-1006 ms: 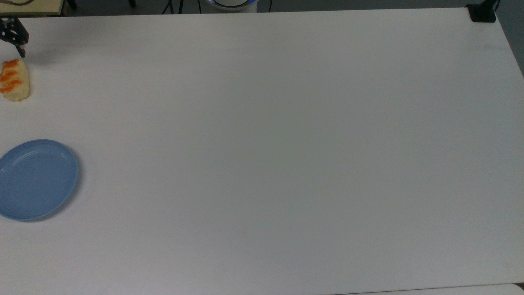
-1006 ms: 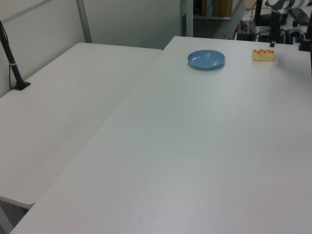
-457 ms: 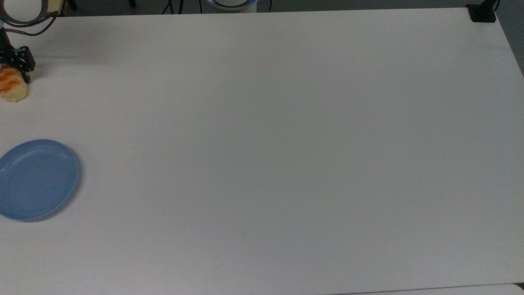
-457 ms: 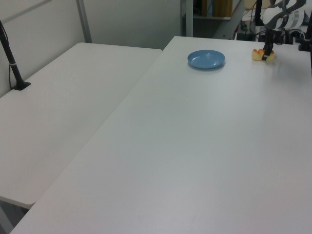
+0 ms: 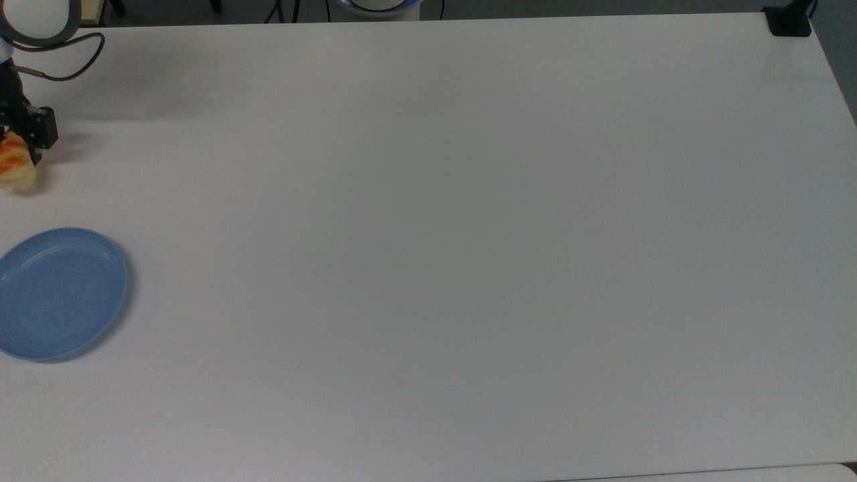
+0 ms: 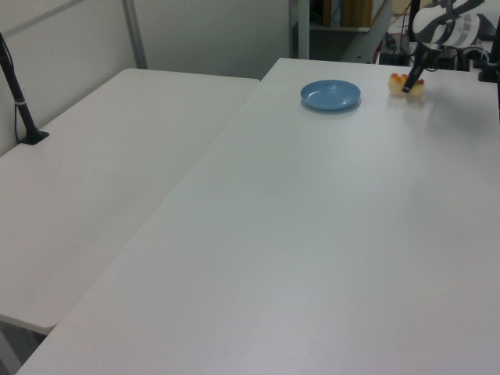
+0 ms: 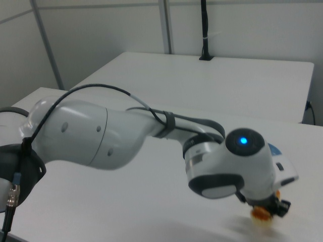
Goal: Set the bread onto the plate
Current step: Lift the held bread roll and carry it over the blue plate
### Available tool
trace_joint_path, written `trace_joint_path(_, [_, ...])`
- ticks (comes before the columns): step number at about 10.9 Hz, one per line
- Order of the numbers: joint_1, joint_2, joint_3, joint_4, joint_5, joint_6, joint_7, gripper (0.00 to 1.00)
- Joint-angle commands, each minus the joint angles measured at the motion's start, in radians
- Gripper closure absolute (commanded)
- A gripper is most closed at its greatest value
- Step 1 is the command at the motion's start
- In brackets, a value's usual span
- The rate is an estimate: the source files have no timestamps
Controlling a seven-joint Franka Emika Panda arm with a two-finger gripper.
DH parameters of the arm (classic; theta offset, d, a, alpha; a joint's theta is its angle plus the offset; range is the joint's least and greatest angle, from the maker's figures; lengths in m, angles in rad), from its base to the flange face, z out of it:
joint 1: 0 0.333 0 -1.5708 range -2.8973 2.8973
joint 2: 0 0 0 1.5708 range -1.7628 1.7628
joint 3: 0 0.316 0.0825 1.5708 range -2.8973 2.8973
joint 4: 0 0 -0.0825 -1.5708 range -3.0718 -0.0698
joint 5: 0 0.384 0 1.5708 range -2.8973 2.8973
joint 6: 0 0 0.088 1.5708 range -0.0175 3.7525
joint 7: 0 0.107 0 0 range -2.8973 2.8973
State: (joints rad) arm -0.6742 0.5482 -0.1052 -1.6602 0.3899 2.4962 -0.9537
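The bread, a pale-yellow bun with orange stripes, is at the top view's far left edge, between the fingers of my gripper. The gripper is shut on the bread. In the left view the bread hangs just above the table at the far end, held by the gripper. The light-blue plate lies below the bread in the top view, with nothing on it. In the left view the plate is to the left of the bread. The right view has the arm's wrist above the gripper and the bread.
The white table stretches wide to the top view's right. A black clamp mount sits at its top right corner. A second white table with a black post adjoins on the left view's left.
The gripper came down onto the bread, closed on it, and has carried it toward the plate, a little off the table.
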Motion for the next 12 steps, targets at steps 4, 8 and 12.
trace_joint_path(4, [0.143, 0.016, 0.035, 0.158, -0.112, 0.0, 0.41, 0.58])
trace_joint_path(8, [0.241, 0.143, 0.019, 0.279, -0.112, 0.039, 0.418, 0.58])
trace_joint_path(12, [0.265, 0.209, 0.019, 0.306, -0.112, 0.133, 0.434, 0.53])
